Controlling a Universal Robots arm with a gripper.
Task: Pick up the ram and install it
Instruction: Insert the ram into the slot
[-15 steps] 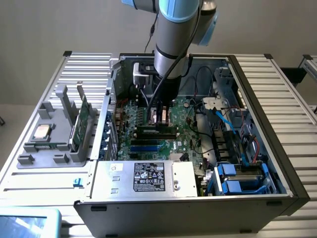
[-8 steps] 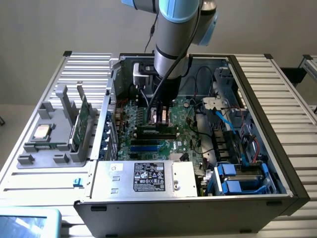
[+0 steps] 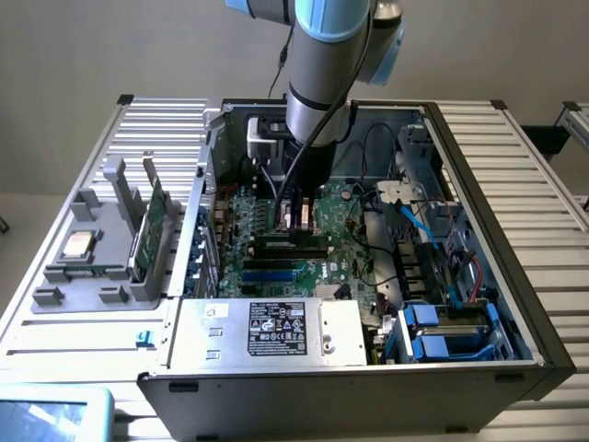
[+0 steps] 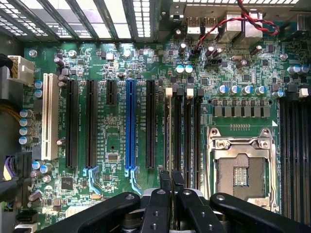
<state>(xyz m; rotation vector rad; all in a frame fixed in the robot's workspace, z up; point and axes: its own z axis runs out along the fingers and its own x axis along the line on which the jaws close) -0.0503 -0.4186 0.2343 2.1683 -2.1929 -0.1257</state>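
The ram [image 3: 293, 243], a long green stick with dark chips, stands on edge in a black memory slot of the motherboard [image 3: 345, 249] inside the open computer case. My gripper [image 3: 296, 224] reaches straight down into the case, its fingers shut on the ram's top edge near the middle. In the wrist view the gripper [image 4: 171, 180] has its two dark fingertips pressed close together. They line up with one of the memory slots [image 4: 187, 131] beside the processor socket [image 4: 241, 167]. The ram is edge-on there and hard to make out.
A grey holder [image 3: 92, 276] on the exterior view's left carries a second upright green board [image 3: 152, 230] and a square silver processor chip [image 3: 77, 245]. The power supply [image 3: 267, 330] fills the case front, and blue drive bays [image 3: 442, 331] and cables crowd the right.
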